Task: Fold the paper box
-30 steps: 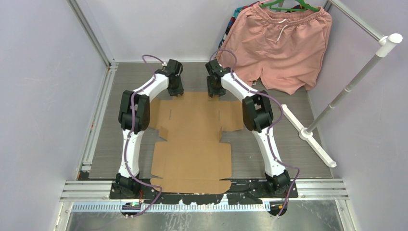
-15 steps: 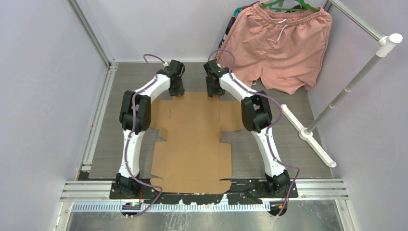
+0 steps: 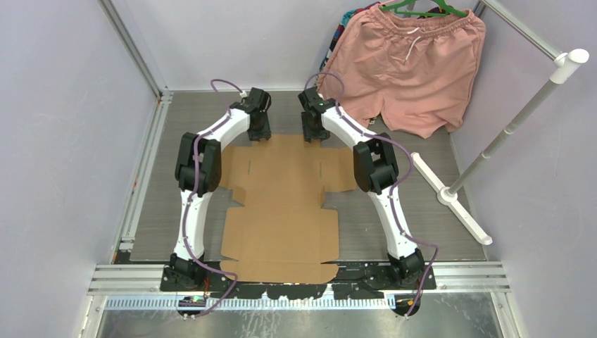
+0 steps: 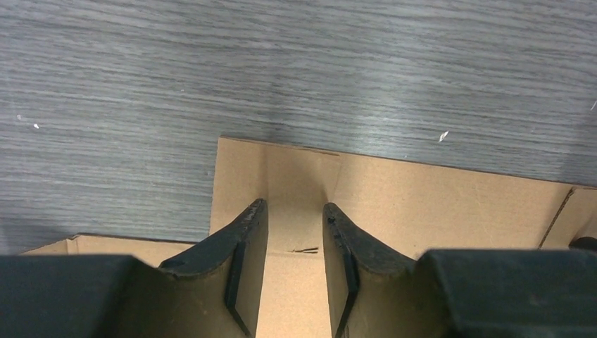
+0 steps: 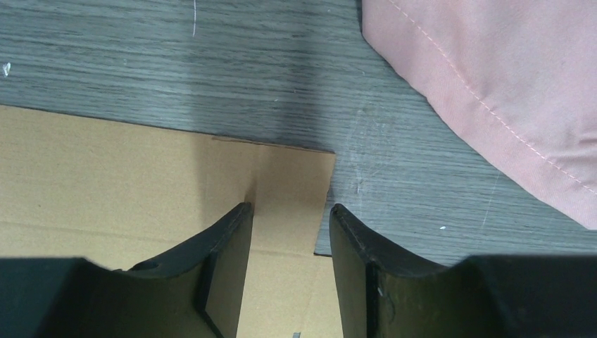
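Early stage: the paper box lies mostly flat on the table, small side flaps partly raised. Our left gripper is partly open and empty, with the far flap's left corner directly under and just ahead of its tips. Our right gripper is the same over the right corner, its outer finger past the card's edge. The pink shorts are ahead-right of it, clear of the card. Next, we think: get a finger under each corner, pinch, and lift both together. Flat card may be hard to catch.
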Available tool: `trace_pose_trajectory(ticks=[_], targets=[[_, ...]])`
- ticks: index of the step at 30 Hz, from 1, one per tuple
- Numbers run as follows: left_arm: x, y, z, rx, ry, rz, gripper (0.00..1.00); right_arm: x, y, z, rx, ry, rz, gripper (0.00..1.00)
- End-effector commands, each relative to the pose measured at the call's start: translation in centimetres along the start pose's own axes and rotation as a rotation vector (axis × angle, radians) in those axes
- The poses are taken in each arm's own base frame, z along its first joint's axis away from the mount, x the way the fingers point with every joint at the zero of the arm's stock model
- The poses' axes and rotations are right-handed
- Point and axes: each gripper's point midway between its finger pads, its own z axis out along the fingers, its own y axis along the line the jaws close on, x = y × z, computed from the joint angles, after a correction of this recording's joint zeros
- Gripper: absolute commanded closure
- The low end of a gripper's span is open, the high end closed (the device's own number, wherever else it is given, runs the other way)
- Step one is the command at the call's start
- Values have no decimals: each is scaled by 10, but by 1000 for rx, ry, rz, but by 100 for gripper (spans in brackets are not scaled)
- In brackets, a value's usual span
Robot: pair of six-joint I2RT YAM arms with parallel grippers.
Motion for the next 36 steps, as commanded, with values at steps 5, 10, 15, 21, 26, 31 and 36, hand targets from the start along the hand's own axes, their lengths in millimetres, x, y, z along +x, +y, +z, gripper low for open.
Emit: trace_pose_trajectory(ticks=[5,10,15,21,26,31,36], targets=[[-8,20,-35,-22,11,17,62,-15,4,-26,-55,-19,5,45],[-39,28,-72,-9,-62,4,57,-42,0,-60,-112,-89,29,40],[-63,36,-117,4,-142,-3,52,-63,-8,-103,-161,-159,57,26],[-66,56,-158,-20,-183,2,39,-57,-28,-136,-176,-169,77,18],[-52,79,-181,-38,-199,2,3,-27,-43,-142,-168,-131,80,16],[-31,100,-185,-43,-174,-36,0,-2,-50,-143,-162,-104,99,16],[-18,116,-168,-53,-124,-89,0,15,-58,-138,-137,-82,102,16]])
